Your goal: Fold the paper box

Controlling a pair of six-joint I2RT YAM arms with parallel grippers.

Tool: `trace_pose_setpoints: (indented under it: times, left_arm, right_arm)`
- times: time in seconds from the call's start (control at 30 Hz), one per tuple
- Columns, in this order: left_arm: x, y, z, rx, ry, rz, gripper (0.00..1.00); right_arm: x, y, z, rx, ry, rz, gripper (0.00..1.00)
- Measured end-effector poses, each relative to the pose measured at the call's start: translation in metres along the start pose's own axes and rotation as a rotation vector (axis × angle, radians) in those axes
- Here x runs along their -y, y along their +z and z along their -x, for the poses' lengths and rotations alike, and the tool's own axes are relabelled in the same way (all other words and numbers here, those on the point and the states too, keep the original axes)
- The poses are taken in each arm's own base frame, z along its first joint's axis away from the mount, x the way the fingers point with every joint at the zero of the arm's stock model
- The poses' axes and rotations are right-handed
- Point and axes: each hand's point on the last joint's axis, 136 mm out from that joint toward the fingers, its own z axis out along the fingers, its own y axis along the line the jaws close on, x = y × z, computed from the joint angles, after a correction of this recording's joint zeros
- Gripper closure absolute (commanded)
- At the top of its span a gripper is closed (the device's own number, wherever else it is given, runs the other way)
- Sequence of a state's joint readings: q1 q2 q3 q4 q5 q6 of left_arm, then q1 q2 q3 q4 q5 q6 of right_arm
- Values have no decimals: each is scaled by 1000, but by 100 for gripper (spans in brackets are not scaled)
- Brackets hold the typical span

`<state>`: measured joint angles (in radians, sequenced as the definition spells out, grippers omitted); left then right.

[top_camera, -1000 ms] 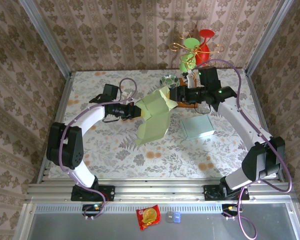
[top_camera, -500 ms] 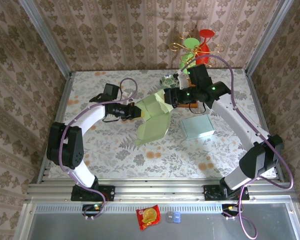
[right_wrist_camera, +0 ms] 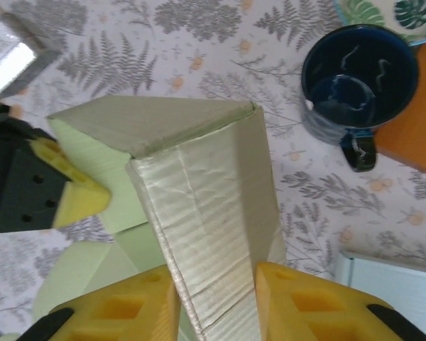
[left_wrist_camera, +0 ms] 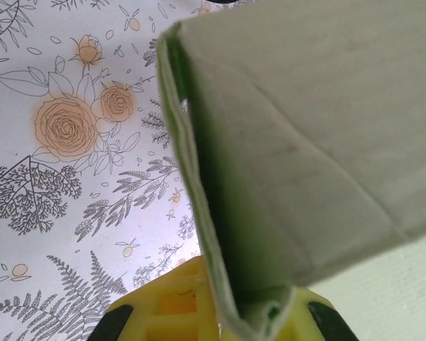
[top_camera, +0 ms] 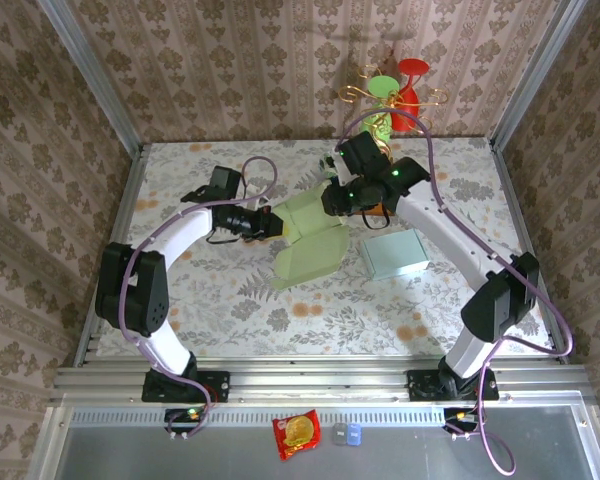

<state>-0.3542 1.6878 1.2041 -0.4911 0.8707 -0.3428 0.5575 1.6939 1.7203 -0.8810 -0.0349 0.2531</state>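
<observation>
Clamping one wall of the light green paper box (top_camera: 310, 240), the left gripper (top_camera: 273, 224) is clenched, with the cardboard edge pinched between its yellow pads (left_wrist_camera: 163, 312). The box sits partly folded in the middle of the floral worktop (top_camera: 230, 300), between the two arms. The right gripper (right_wrist_camera: 213, 305) straddles a raised flap, a finger close against each side; whether it truly grasps the flap I cannot tell. A dark blue mug (right_wrist_camera: 358, 85) stands just beyond the box.
</observation>
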Motion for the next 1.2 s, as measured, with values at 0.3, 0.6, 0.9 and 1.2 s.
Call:
trace_pose_setpoints:
  times: [0.3, 0.6, 0.9, 1.2]
  left_arm:
    - [3, 1, 2, -6, 7, 43, 100]
    - [4, 6, 0, -28, -1, 115, 100]
    - [9, 9, 0, -34, 13, 126, 100]
    - [11, 9, 0, -33, 21, 145, 100]
  right_arm:
    - [18, 6, 4, -19, -81, -352, 100]
    - [26, 10, -3, -58, -159, -593, 93]
    - [38, 10, -3, -65, -123, -608, 84]
    - [41, 11, -1, -77, -130, -656, 90]
